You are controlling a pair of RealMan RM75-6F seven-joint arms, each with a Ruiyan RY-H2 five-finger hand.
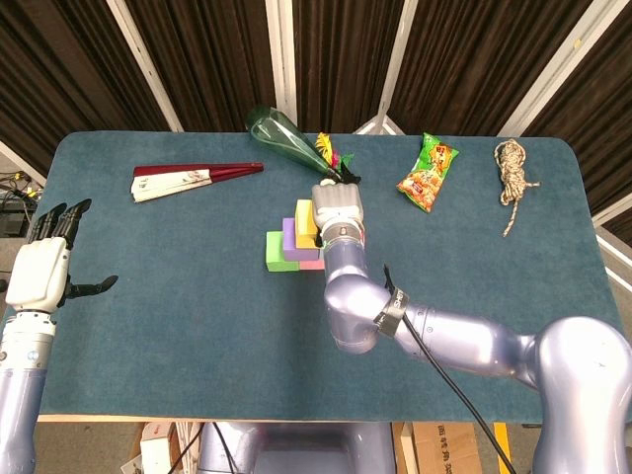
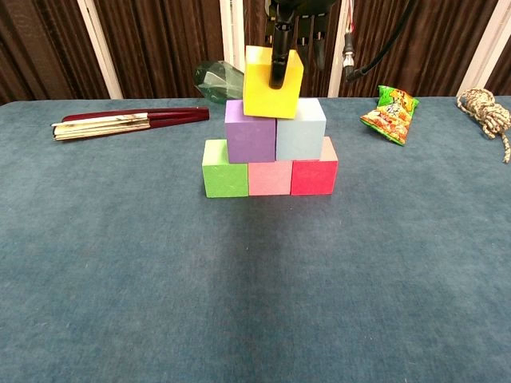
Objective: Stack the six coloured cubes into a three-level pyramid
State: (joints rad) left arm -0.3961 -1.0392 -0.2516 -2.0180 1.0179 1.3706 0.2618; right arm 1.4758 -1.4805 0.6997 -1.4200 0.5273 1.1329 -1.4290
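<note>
Five cubes already form two levels mid-bench, so the right robot hand [image 2: 281, 32] grips the yellow cube [image 2: 271, 72], tilted over the purple cube [image 2: 250, 130] and light-blue cube [image 2: 300, 128], while the left robot hand [image 1: 41, 269] idles, fingers spread and empty.

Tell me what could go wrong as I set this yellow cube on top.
1. The yellow cube sits tilted in the right hand and left of centre, more over the purple cube than the light blue cube; released like this, it may tip off to the left.
2. Pushing down off-centre could shove the purple cube along the green cube and pink cube beneath it.
</note>
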